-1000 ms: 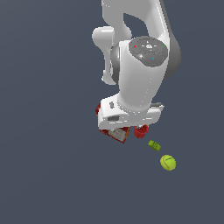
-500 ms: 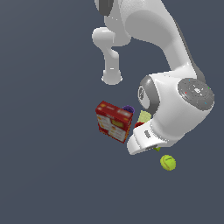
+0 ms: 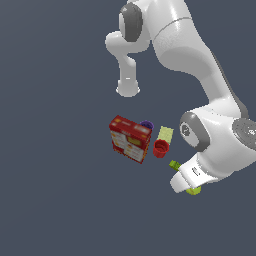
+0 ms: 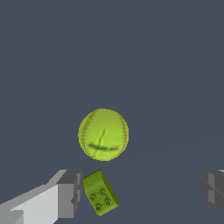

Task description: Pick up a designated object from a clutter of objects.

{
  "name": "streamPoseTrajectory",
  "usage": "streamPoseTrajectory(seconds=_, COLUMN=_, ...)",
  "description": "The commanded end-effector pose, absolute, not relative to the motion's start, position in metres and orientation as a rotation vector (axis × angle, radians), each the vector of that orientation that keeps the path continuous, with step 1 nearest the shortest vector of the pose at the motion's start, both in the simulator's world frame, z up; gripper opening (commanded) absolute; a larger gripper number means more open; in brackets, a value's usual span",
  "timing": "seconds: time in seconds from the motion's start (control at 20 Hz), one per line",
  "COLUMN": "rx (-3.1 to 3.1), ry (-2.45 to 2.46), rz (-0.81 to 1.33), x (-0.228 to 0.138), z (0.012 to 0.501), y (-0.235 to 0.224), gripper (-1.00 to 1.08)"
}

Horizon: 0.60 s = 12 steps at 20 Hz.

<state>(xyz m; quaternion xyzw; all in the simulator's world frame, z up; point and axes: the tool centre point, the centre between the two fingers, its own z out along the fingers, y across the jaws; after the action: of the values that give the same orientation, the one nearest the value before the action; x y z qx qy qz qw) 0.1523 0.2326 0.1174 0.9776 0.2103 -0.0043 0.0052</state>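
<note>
A: Where is the ball point(image 4: 103, 134) being seen?

B: It is being shown whole in the wrist view, lying on the bare grey desk point(image 4: 166, 65), yellow-green with thin reddish seams. In the exterior view only a sliver of the ball point(image 3: 194, 190) is being shown, peeking out beneath the white hand of the arm point(image 3: 210, 150).

A: Is it being touched by anything?

B: Nothing is being pressed against it. The green block point(image 4: 100, 192) is being shown just beside it, studs facing the camera, but apart from it.

A: And how are the fingers point(image 4: 65, 192) being held?

B: They are being held spread wide, with nothing between them but the block and bare desk. The gripper point(image 4: 142, 190) is not being closed on anything; one finger is being seen near the block, the other at the far edge of the wrist view.

A: What is being shown of the clutter?

B: In the exterior view the cracker box point(image 3: 130, 138) is being seen upright, with the purple cup point(image 3: 147, 124) partly hidden behind it. The red cup point(image 3: 160, 148) is lying just beside the box, toward the exterior view's right, and the pale box point(image 3: 165, 134) is touching or nearly touching that cup; which cannot be told. The block point(image 3: 174, 164) is being seen near the hand's edge, apart from the cups.
</note>
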Motion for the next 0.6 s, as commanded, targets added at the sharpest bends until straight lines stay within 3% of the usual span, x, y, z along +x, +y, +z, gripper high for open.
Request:
streamPoseTrajectory(seconds=0.0, rx=3.059, ry=0.686, rz=-0.007, x=0.154, z=0.107, y=0.246, gripper=1.00)
streamPoseTrajectory(seconds=0.55, rx=3.056, ry=0.725, rz=-0.002, x=0.154, z=0.092, y=0.266, gripper=1.00)
